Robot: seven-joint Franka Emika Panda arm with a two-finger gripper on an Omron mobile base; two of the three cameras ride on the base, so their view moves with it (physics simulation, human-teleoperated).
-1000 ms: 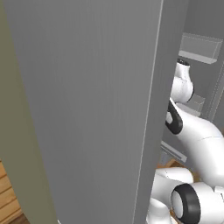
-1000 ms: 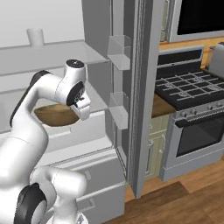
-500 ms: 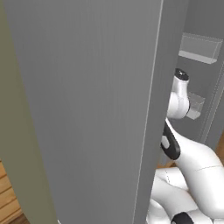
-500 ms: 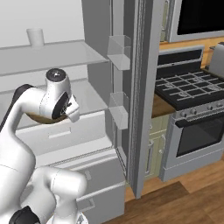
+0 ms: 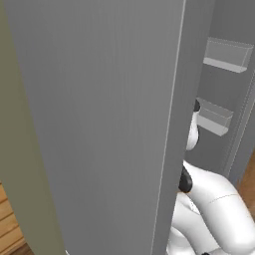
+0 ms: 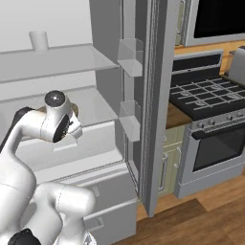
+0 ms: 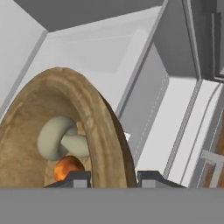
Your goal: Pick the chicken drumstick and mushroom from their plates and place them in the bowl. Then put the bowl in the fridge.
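Note:
In the hand view my gripper [image 7: 113,178] is shut on the rim of the tan-brown bowl [image 7: 98,131], one tip inside the wall and one outside. The bowl looks tilted on edge there. A pale mushroom [image 7: 59,138] lies inside it, with the orange-brown chicken drumstick [image 7: 68,168] just below. Behind the bowl are the pale shelves and walls of the open fridge [image 7: 109,48]. In the right base view my arm [image 6: 55,124] reaches in over the middle fridge shelf [image 6: 98,107], and the hand hides the fingers. The plates are out of view.
The big grey fridge door [image 5: 99,124] stands close on my left. The other door, with its bins [image 6: 130,57], stands open on my right. A cup [image 6: 39,40] sits on the upper shelf. Drawers [image 6: 95,191] lie below, and a stove [image 6: 210,95] stands to the right.
My hand has gone left, down and deeper into the fridge with the bowl still held. The bowl is now mostly hidden behind the hand in the right base view.

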